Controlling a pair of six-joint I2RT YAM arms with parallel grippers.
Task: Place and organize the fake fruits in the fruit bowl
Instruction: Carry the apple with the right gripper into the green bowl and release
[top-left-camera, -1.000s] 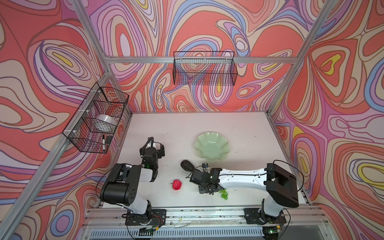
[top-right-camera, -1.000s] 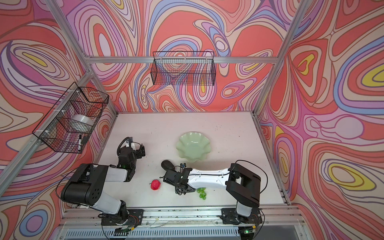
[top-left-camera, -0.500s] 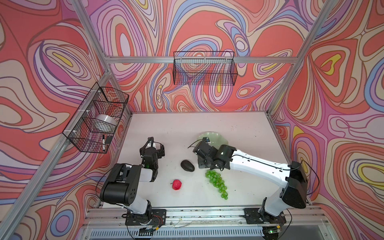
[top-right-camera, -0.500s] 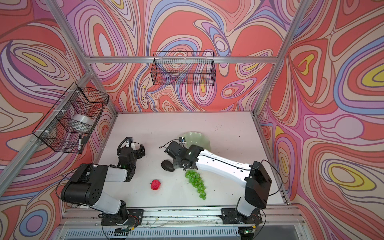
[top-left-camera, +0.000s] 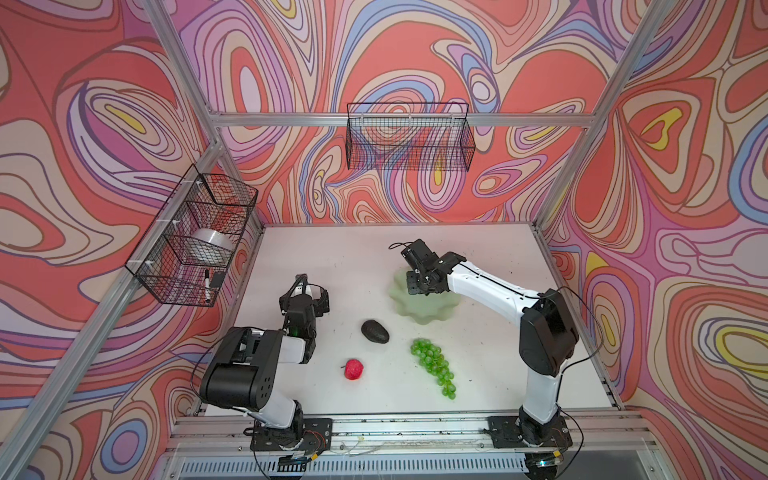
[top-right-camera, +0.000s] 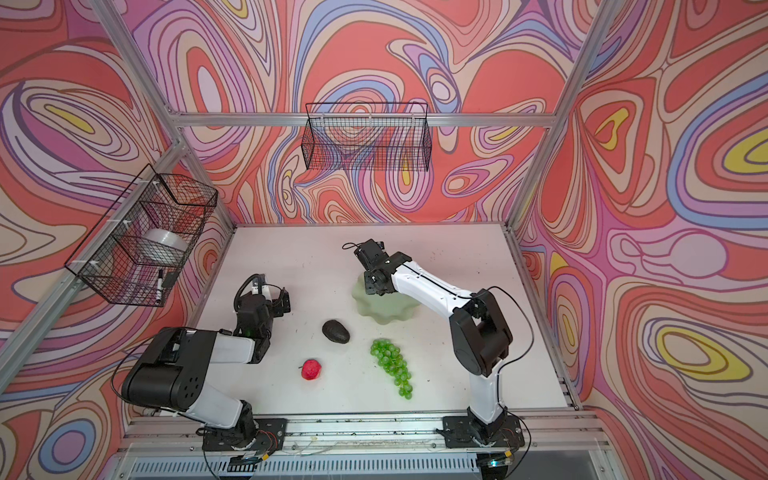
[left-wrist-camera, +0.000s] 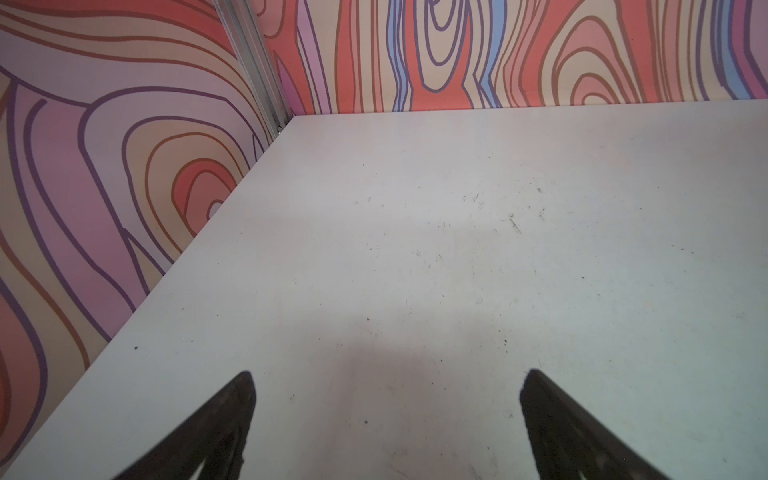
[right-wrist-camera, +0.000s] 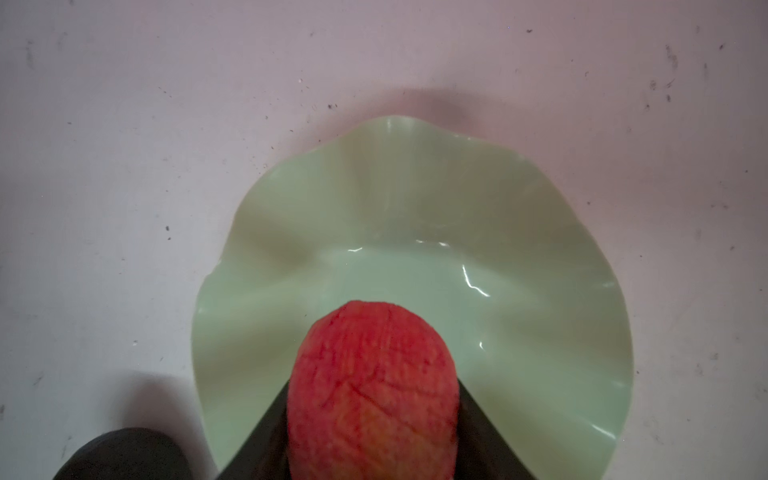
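Only the right wrist view shows the red apple clamped in the right end effector over the fruit bowl. The avocado, grapes and second apple lie on the tabletop; the left end effector stands apart.

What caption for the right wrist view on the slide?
Right wrist view: right tool shut on a red apple, poised over the pale green scalloped fruit bowl on the white table.

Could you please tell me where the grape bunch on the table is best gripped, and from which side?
Probably from straight above, closing across the wide end of the grape bunch, the end nearer the avocado. It lies flat on the table, tapering to a thin tip that offers little to hold.
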